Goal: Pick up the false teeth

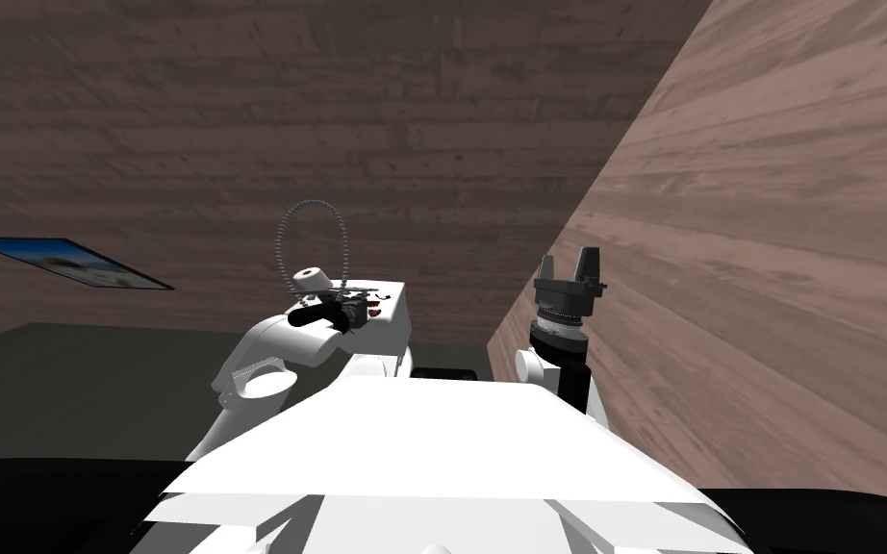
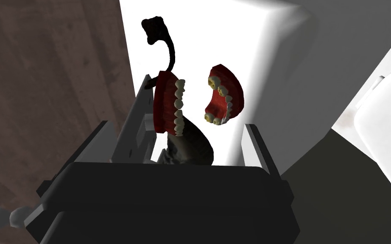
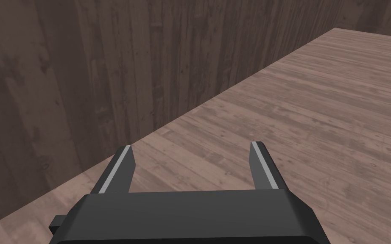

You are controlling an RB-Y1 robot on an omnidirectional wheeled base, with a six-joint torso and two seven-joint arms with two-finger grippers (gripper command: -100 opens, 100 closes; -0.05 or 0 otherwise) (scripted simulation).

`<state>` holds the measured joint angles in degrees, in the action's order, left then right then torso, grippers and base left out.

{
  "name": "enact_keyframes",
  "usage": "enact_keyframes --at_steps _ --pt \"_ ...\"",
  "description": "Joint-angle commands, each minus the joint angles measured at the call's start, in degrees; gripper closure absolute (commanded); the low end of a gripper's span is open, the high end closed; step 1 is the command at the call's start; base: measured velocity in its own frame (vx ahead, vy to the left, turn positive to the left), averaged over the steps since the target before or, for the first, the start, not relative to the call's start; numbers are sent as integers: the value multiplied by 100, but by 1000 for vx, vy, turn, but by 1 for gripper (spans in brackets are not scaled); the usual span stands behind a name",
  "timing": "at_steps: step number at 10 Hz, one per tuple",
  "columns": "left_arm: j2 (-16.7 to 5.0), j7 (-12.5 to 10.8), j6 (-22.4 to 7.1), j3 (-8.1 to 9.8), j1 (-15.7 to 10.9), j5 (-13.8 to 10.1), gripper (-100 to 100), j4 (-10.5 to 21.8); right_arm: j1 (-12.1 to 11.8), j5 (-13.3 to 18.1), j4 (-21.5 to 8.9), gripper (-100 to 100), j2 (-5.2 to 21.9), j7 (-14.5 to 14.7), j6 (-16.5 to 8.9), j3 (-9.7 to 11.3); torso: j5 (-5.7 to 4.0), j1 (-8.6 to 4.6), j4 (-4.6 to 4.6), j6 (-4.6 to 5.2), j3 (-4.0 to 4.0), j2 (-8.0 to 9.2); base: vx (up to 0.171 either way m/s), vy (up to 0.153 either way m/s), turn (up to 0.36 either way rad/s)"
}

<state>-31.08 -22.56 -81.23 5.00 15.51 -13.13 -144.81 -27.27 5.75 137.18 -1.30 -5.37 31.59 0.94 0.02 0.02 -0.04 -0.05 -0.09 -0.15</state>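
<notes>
The false teeth lie as two red-gummed halves on a white top (image 2: pixel 249 51). One half (image 2: pixel 167 106) lies by a grey object near one of my left fingers (image 2: pixel 139 118). The other half (image 2: pixel 224 95) sits in the gap between the two fingers, apart from the second one. My left gripper (image 2: pixel 199 103) is open around them. A dark lump (image 2: pixel 192 146) sits close to the gripper body, below the teeth. In the head view the left gripper (image 1: pixel 355 310) reaches over the white unit (image 1: pixel 392 332), with the red teeth (image 1: pixel 374 306) at its tip. My right gripper (image 1: pixel 571 264) is raised beside the wood wall, open and empty.
A black curved object (image 2: pixel 160 38) lies on the white top beyond the teeth. A paper roll (image 1: pixel 312 279) and a beaded loop (image 1: pixel 312 226) stand behind the left hand. A white rounded body (image 2: pixel 385 123) sits beside the unit. Wood walls close in ahead and to the right.
</notes>
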Motion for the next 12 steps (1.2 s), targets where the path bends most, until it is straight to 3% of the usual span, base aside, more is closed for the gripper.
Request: enact_keyframes --at_steps 1,3,4,5,6,9,10,11,12 --pt "-54 -17 -226 -27 14 -29 -100 -250 0 0 0 0 0 0 0 0 0 0 0 0 0 0 40 9 -23" --pt "-80 -25 -333 -54 44 -40 -100 -503 0 0 0 0 0 0 0 0 0 -2 0 0 0 0 27 5 -14" --pt "-71 -27 -312 -48 38 -34 -100 -434 0 0 0 0 0 0 0 0 0 -2 1 0 2 5 7 2 -1" --pt "-73 -27 -326 -47 42 -37 0 -450 0 0 0 0 0 0 0 0 0 -2 2 0 5 9 0 0 0" --pt "-38 25 -174 -61 -2 -7 -100 -243 0 0 0 0 0 0 0 0 0 -3 2 0 6 11 7 -2 -24" --pt "13 103 51 -81 -67 37 -100 63 0 0 0 0 0 0 0 0 0 -4 2 0 5 9 9 -2 -19" --pt "12 79 -11 -94 -46 49 -100 -17 0 0 0 0 0 0 0 0 0 -4 2 0 5 9 0 0 0" --pt "15 84 6 -98 -48 53 100 -5 0 0 0 0 0 0 0 0 -1 -3 2 0 6 11 0 0 0" --pt "14 84 4 -97 -48 53 100 -6 0 0 0 0 0 0 0 0 0 -3 3 0 7 12 0 -3 21"
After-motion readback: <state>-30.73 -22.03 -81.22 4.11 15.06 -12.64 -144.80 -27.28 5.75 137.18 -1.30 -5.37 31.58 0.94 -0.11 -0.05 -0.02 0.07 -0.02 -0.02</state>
